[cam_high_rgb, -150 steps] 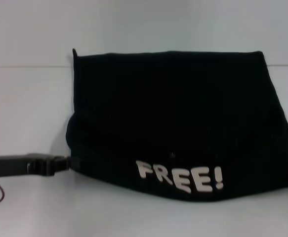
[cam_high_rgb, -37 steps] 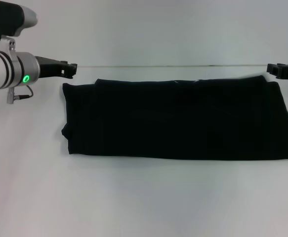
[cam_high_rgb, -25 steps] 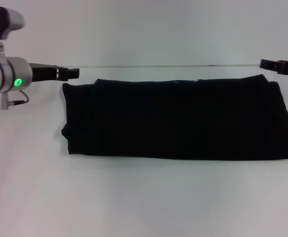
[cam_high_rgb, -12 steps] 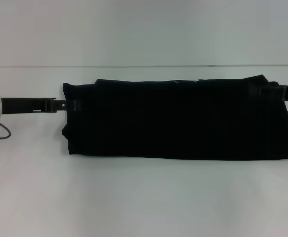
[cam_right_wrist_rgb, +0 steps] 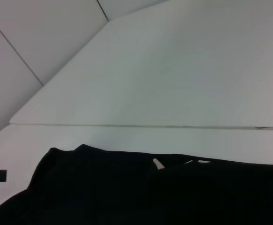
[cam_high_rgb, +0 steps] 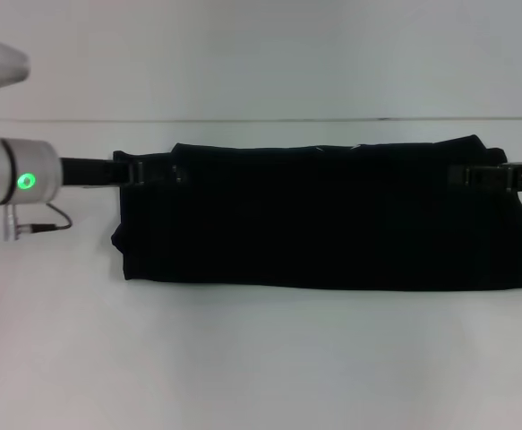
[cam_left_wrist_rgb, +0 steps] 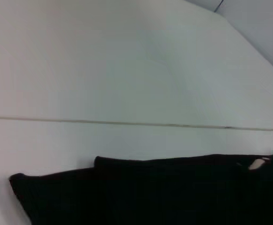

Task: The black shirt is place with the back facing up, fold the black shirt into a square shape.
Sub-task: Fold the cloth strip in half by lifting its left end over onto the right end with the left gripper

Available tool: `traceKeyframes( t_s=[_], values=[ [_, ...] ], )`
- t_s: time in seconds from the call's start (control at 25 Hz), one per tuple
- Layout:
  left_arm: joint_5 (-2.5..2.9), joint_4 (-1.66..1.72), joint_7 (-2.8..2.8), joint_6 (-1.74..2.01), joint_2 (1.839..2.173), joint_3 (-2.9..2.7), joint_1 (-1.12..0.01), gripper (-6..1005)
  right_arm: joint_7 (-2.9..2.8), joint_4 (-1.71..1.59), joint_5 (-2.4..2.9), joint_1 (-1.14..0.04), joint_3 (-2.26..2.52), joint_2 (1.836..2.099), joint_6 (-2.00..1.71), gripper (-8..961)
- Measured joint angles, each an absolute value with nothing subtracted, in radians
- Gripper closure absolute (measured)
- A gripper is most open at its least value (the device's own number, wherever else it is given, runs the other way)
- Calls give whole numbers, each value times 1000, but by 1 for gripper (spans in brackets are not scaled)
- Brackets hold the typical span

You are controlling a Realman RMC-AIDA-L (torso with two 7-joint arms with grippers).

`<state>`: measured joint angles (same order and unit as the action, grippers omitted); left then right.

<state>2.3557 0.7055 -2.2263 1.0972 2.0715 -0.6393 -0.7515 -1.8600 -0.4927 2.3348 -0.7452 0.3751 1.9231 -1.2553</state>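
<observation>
Across the white bench, the black shirt lies as a wide folded band. Left claw at nine o'clock and right claw at three reach over its far corners, probably to grip for another fold; whether either is open I cannot tell.

The black shirt is spread across the worktop. The left end effector is placed over its far-left corner, the right end effector over its far-right corner.
</observation>
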Motion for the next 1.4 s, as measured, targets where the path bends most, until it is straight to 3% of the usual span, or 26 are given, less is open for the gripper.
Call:
traceKeyframes(
  t_s=[0.68,1.4],
  values=[
    [2359,497,-2315,694,2087,-811,-838,51,-1873,-497,2331,-747,376,1919,-1192,369],
    [2359,485,-2311,675,2097,-890,-839,50,-1873,-500,2330,-749,376,1925,-1175,369]
  ],
)
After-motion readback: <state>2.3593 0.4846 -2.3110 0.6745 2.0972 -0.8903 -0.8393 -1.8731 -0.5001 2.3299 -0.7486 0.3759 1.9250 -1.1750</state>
